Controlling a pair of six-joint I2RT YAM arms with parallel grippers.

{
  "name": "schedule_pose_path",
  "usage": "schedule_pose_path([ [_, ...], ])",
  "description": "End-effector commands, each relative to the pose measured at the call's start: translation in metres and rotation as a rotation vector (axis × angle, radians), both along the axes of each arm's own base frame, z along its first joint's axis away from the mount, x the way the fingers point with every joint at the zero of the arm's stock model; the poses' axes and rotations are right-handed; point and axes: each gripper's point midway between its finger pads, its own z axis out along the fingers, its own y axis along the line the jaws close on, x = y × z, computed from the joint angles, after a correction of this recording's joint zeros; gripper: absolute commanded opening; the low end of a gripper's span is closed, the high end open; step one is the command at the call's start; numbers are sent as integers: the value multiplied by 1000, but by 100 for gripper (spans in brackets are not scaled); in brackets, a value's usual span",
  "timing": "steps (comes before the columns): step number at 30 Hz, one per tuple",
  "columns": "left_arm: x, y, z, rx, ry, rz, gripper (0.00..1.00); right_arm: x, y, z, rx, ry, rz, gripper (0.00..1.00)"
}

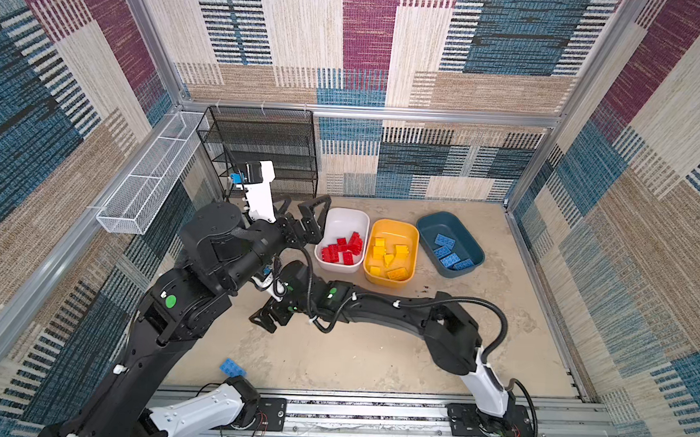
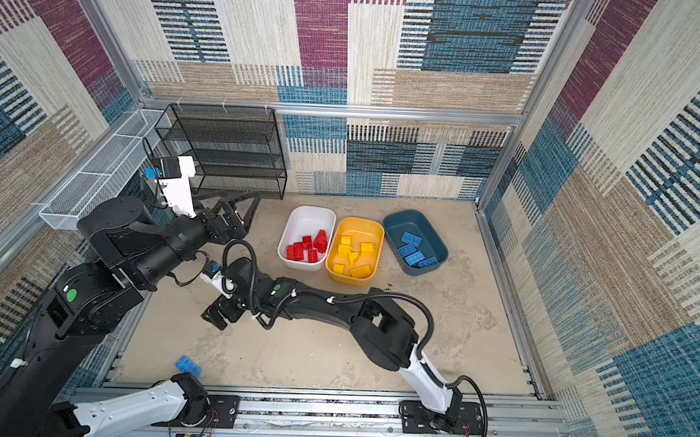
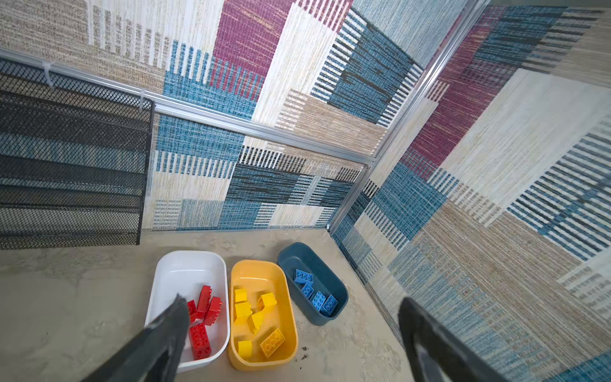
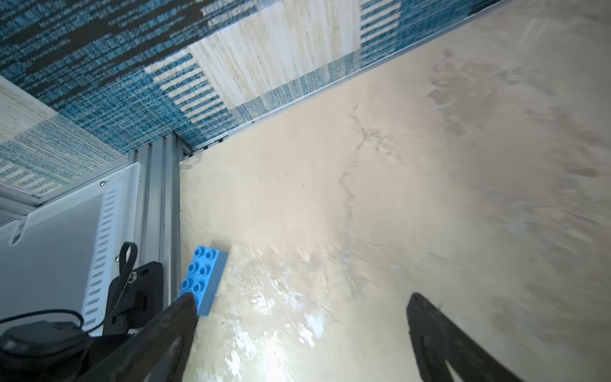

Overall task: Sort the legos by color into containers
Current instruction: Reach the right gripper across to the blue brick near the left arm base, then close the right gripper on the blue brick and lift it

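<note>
Both grippers are spread wide and holding nothing. The left gripper (image 1: 301, 203) hangs just beside the white tub (image 1: 346, 221), on the side toward the black mesh rack (image 1: 261, 151). Its wrist view looks down between parted fingers (image 3: 158, 337) at all three tubs. In the white tub we see the red bricks (image 1: 343, 249). Right beside it, the yellow tub (image 1: 397, 230) holds the yellow bricks (image 1: 387, 255). The dark blue tub (image 1: 443, 225), a little apart at the end of the row, holds four blue bricks (image 1: 448, 254).

The right gripper (image 1: 262, 323) reaches across the middle, low over the bare tabletop (image 1: 373, 354), fingers released. One loose blue brick (image 1: 232, 367) lies studs up on the table near the front rail (image 1: 370, 397), by the left arm's base and apart from the right gripper. In the right wrist view that brick sits just past one fingertip.
</note>
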Motion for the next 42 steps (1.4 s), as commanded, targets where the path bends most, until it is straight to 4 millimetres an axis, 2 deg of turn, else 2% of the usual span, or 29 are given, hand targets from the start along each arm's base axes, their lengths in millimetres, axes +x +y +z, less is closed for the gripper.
schedule_pose_path([
  [1, -11, 3, 4, 32, -22, -26, 99, -31, 29, -13, 10, 8, 117, 100],
  [5, -20, 12, 3, 39, -27, -19, 99, -57, 58, -35, -18, 8, 192, 100],
  [9, -27, 18, 0, 35, -30, -11, 99, -71, 71, -53, -32, 19, 235, 100],
  [13, -29, 22, -5, 37, -28, -4, 99, -77, 73, -74, -70, -3, 246, 100],
  [17, -30, 22, -8, 39, -23, -4, 99, -73, 69, -95, -118, -22, 235, 100],
  [23, -26, 23, -15, 52, -18, 15, 99, -73, 66, -118, -167, -65, 238, 99],
  [28, -23, 22, -23, 56, -6, 19, 99, -53, 58, -139, -241, -126, 149, 100],
  [31, -24, 25, -23, 59, -9, 28, 99, -36, 51, -144, -281, -184, 75, 100],
  [36, -27, 31, -20, 64, -22, 46, 99, -7, 36, -137, -300, -192, -12, 100],
  [42, -28, 34, -23, 71, -23, 54, 99, 20, 3, -117, -300, -209, -66, 99],
])
